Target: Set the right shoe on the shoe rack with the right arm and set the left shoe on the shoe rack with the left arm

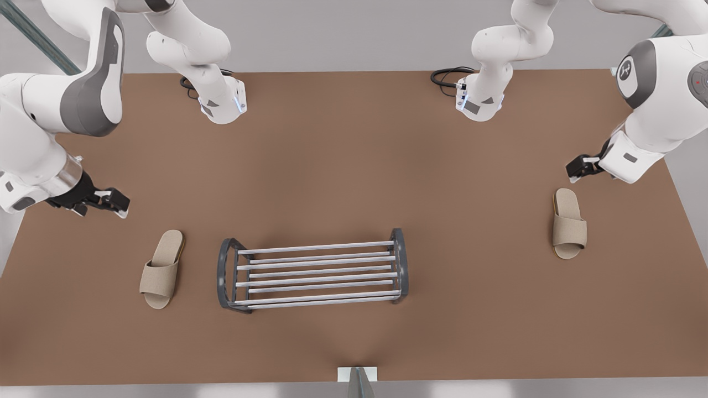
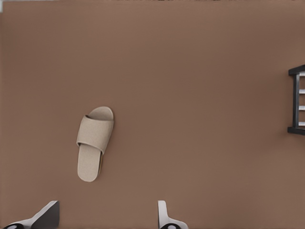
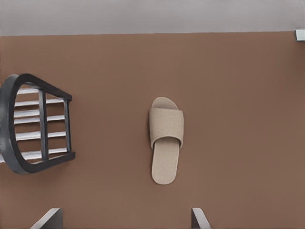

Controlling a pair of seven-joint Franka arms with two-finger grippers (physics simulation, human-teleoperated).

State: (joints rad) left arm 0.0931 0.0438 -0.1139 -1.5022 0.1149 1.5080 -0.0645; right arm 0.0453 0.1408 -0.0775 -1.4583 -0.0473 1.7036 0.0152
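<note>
A brown tabletop carried the whole job, with nothing yet lifted. The right arm reached in from the front view's left and the left arm from the front view's right, each on its own side so that neither had to cross the other. The rack stood low and empty near the middle, its silver bars running between dark end frames and left open from above, apparently to take both shoes. The right shoe lay flat on its sole just beside the rack's end frame on the front view's left, toe pointing toward the camera. The left shoe lay flat well apart from the rack on the front view's right, so it looked to need the longer carry. The right claw hung above the tabletop near its shoe's heel, off to the side of it, touching nothing; the right wrist view showed its fingers spread wide, with shoe and rack end both ahead. The left claw hovered near the left shoe's heel, its fingers likewise parted and empty, seemingly lined up for a descent onto the strap.
</note>
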